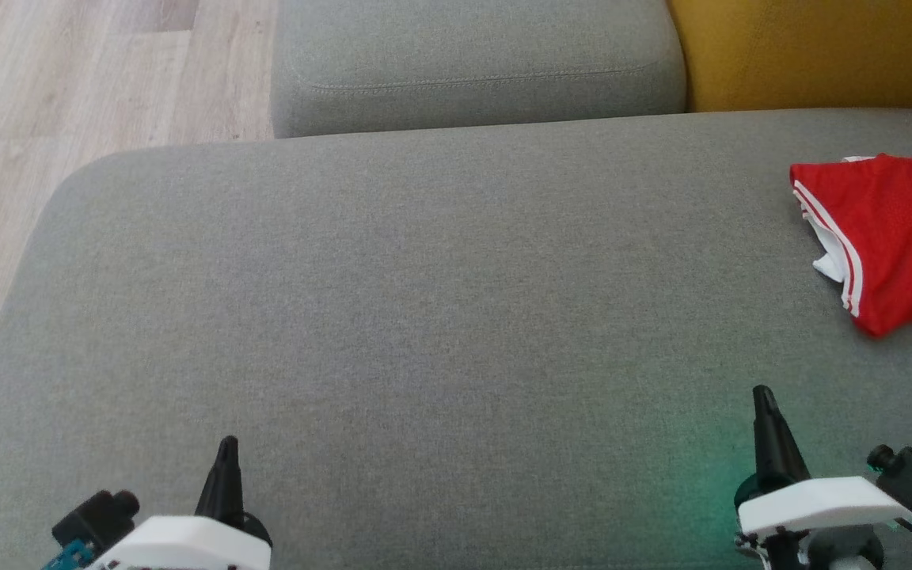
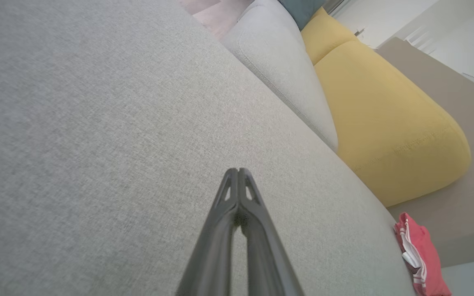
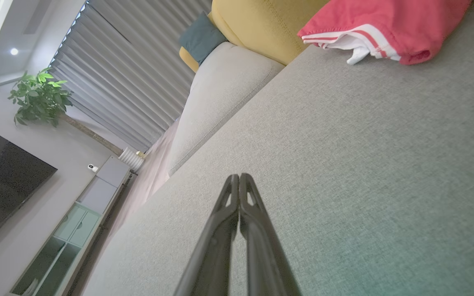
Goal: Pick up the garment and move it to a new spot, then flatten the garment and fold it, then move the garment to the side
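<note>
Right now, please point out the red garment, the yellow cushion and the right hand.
red garment [image 1: 895,237]: head view, middle of the red cloth.
yellow cushion [image 2: 389,119]: left wrist view, its broad upper face.
right hand [image 3: 240,176]: right wrist view, between its shut fingertips.

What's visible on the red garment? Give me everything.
The red garment looks like thin sports fabric, with twin white stripes along one edge and a white piece poking out beside them. It lies in a compact, loosely folded bundle on the grey seat cushion, at the robot's right, cut off by the head view's right edge. Only the cushion visibly touches it.
</note>
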Robot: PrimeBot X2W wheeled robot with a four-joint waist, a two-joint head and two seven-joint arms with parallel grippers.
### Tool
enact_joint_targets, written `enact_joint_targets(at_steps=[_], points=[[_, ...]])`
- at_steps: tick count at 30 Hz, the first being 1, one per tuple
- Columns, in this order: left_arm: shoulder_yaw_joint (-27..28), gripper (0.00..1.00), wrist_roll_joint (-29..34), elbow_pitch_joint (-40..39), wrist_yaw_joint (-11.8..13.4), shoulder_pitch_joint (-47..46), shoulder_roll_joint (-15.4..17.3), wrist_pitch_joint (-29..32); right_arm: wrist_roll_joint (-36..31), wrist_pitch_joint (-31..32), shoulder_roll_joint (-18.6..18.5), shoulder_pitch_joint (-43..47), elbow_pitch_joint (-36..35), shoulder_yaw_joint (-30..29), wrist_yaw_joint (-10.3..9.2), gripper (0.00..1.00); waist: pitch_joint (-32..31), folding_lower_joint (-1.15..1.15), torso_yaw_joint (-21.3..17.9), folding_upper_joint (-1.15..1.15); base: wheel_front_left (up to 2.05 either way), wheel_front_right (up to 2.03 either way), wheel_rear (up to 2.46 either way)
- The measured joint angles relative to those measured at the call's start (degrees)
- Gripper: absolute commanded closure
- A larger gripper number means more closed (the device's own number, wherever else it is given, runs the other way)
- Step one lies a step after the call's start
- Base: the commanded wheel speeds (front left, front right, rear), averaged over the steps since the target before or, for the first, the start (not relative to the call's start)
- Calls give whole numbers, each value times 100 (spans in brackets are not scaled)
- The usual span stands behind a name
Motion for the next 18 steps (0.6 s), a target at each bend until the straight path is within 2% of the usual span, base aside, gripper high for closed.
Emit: enact_joint_targets(at_steps=[18], points=[[202,100,-1023,31,-199,-199,10,281,1059,218,-15,-127,-29,-191,0,100,31,0,17,0,0,0,0]])
